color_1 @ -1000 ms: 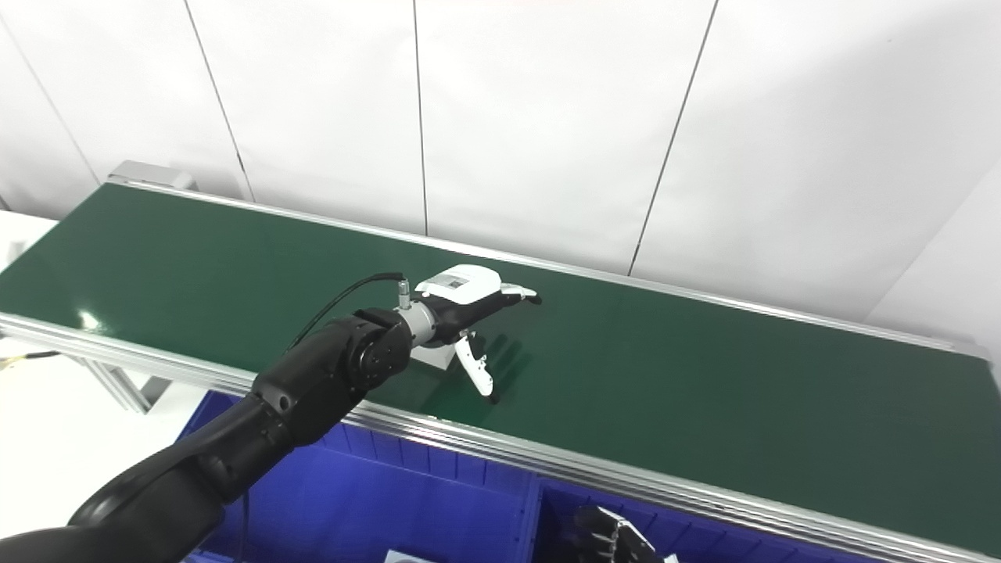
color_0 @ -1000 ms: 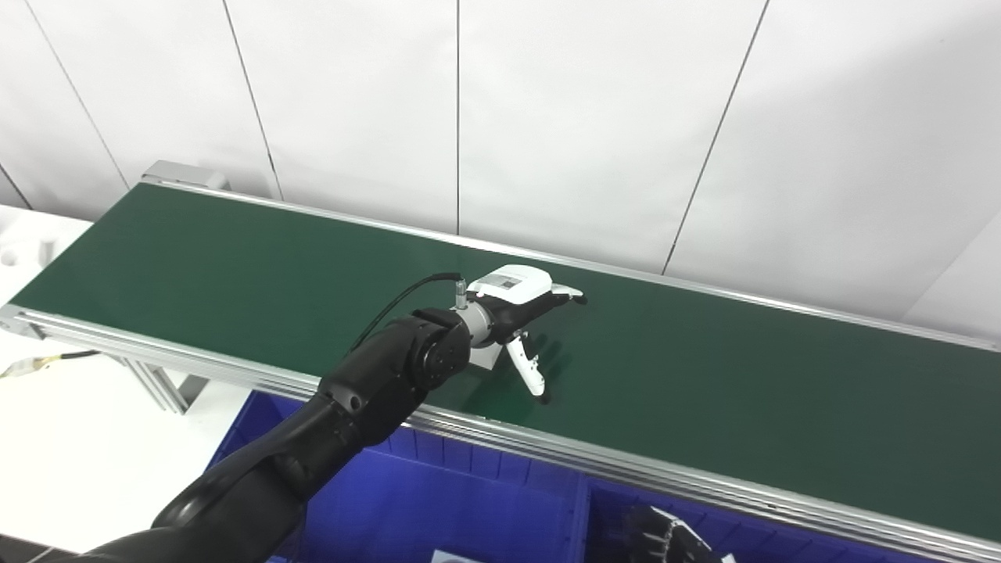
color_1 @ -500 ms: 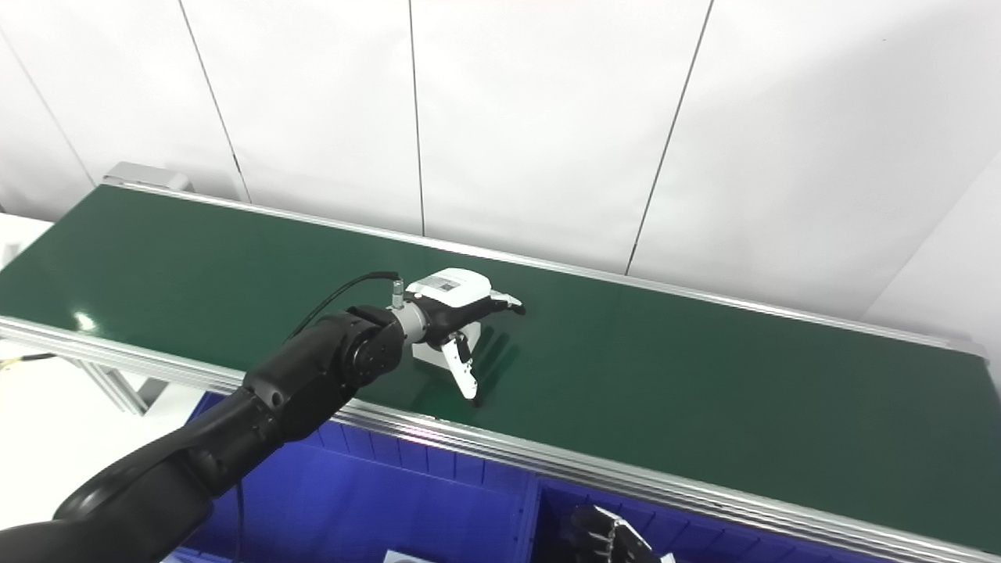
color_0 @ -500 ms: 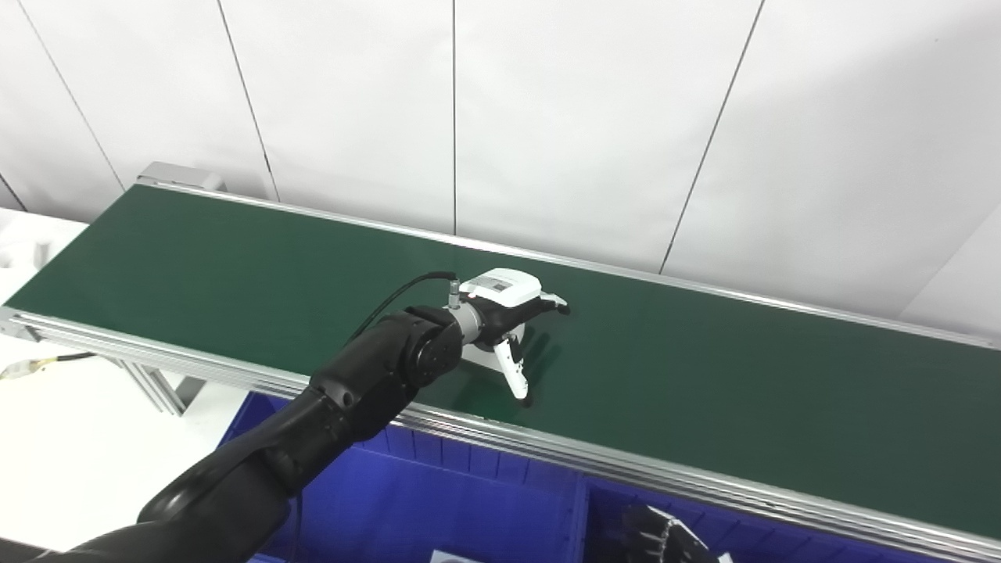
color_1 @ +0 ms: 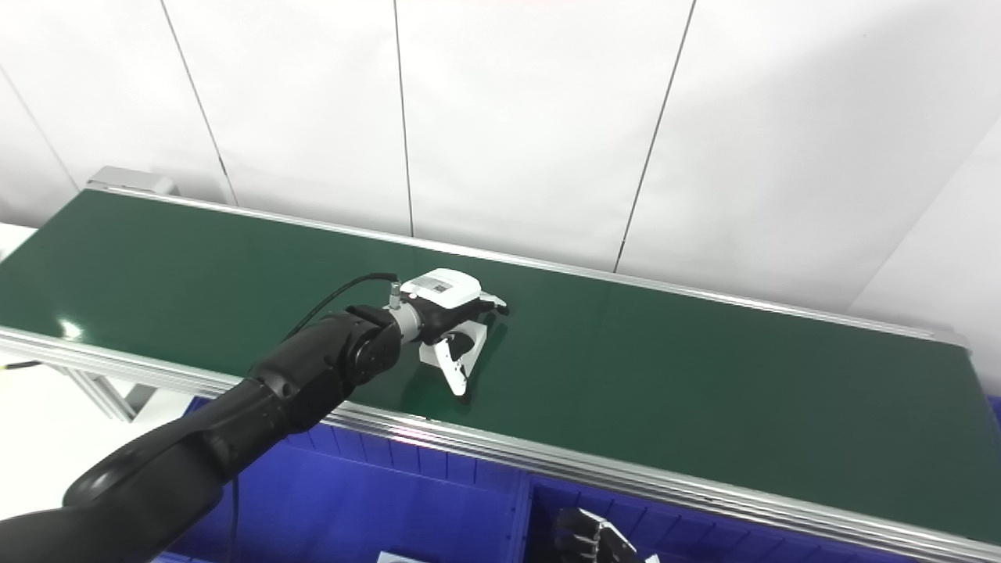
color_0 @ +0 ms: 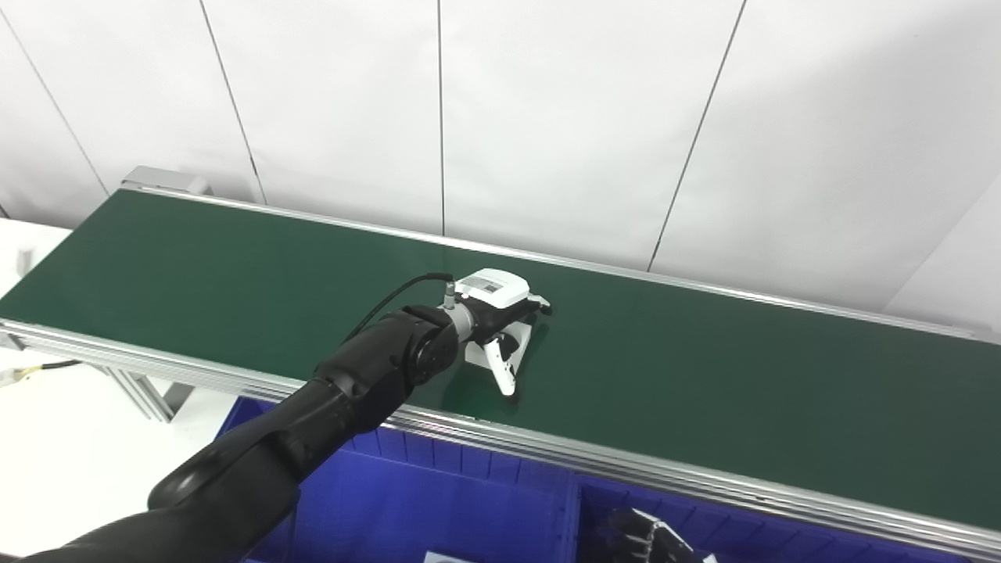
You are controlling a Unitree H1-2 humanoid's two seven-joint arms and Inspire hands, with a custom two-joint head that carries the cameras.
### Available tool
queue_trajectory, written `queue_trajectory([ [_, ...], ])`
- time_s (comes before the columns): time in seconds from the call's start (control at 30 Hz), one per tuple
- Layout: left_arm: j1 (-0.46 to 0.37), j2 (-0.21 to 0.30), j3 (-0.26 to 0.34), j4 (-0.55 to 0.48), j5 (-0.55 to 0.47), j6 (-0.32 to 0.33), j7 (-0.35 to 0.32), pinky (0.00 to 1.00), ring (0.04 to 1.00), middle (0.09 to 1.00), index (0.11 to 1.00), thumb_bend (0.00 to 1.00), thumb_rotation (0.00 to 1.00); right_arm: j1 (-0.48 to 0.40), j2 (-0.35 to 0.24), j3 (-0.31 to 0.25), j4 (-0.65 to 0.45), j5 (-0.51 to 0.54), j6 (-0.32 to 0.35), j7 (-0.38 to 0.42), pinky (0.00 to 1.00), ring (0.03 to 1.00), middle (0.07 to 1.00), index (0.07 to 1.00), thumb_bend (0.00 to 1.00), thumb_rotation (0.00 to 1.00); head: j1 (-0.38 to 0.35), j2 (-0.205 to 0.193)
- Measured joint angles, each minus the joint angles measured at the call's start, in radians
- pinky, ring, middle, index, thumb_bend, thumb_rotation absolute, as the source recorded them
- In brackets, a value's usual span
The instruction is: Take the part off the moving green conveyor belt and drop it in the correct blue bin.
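Note:
A small white part [color_0: 519, 339] sits on the green conveyor belt [color_0: 727, 391], near its front rail. My left hand [color_0: 500, 301] reaches over the belt from the lower left and covers the part from above. Its fingers [color_0: 538, 303] stretch out past the top of the part, and the thumb [color_0: 500, 374] points down to the belt on the near side. The hand straddles the part with fingers and thumb still apart. Only the dark fingertips of my right hand [color_0: 647, 538] show, at the bottom edge inside a blue bin.
Two blue bins stand below the belt's front rail, one on the left [color_0: 438, 500] and one on the right [color_0: 782, 539], split by a divider. A white part [color_0: 446, 557] lies in the left bin. White wall panels stand behind the belt.
The camera has drifted a little. The part has come further out from under my left palm, and the thumb has swung in closer to it. The right hand has stayed put.

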Motion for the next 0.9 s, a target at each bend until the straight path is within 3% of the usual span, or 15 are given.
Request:
queue_trajectory([
  [0.13, -0.007, -0.007, -0.023, 0.016, 0.011, 0.004, 0.038, 0.79, 0.867, 0.893, 0.857, 1.0, 0.22, 0.002, 0.004, 0.004, -0.001, 0.0, 0.0, -0.006, 0.64, 0.708, 0.76, 0.739, 0.88, 0.22, -0.005, 0.003],
  [0.2, -0.011, -0.012, -0.031, 0.029, 0.013, 0.004, 0.066, 0.75, 0.828, 0.854, 0.829, 0.97, 0.15, 0.002, 0.006, 0.004, -0.001, 0.0, 0.0, -0.007, 0.63, 0.706, 0.76, 0.739, 0.88, 0.21, -0.008, 0.003],
  [0.3, -0.017, -0.037, -0.045, 0.035, 0.014, 0.004, 0.11, 0.48, 0.62, 0.707, 0.711, 0.83, 0.01, 0.005, 0.009, 0.005, -0.005, 0.0, 0.0, -0.009, 0.63, 0.703, 0.759, 0.74, 0.88, 0.21, -0.008, 0.008],
  [0.4, -0.035, -0.05, -0.063, 0.065, 0.026, 0.004, 0.145, 0.33, 0.436, 0.52, 0.545, 0.54, 0.0, 0.006, 0.013, 0.005, -0.016, 0.002, 0.0, -0.008, 0.64, 0.704, 0.758, 0.739, 0.88, 0.22, -0.008, 0.009],
  [0.43, -0.037, -0.05, -0.067, 0.078, 0.025, 0.003, 0.165, 0.33, 0.43, 0.514, 0.541, 0.53, 0.0, 0.006, 0.014, 0.005, -0.018, 0.002, 0.0, -0.008, 0.64, 0.704, 0.758, 0.739, 0.88, 0.22, -0.008, 0.009],
  [0.5, -0.037, -0.053, -0.073, 0.084, 0.023, 0.0, 0.176, 0.22, 0.402, 0.469, 0.521, 0.51, 0.0, 0.007, 0.015, 0.004, -0.019, 0.002, 0.0, -0.007, 0.63, 0.702, 0.756, 0.739, 0.88, 0.22, -0.006, 0.011],
  [0.63, -0.039, -0.054, -0.076, 0.081, 0.025, 0.02, 0.186, 0.22, 0.383, 0.459, 0.523, 0.5, 0.0, 0.009, 0.014, 0.003, -0.021, 0.003, 0.0, -0.007, 0.63, 0.701, 0.755, 0.74, 0.88, 0.22, -0.003, 0.012],
  [0.9, -0.047, -0.026, -0.078, 0.059, 0.038, 0.075, 0.136, 0.26, 0.383, 0.458, 0.535, 0.5, 0.0, 0.02, 0.014, -0.009, -0.022, 0.013, 0.0, 0.009, 0.64, 0.702, 0.755, 0.739, 0.88, 0.22, 0.002, 0.012],
])
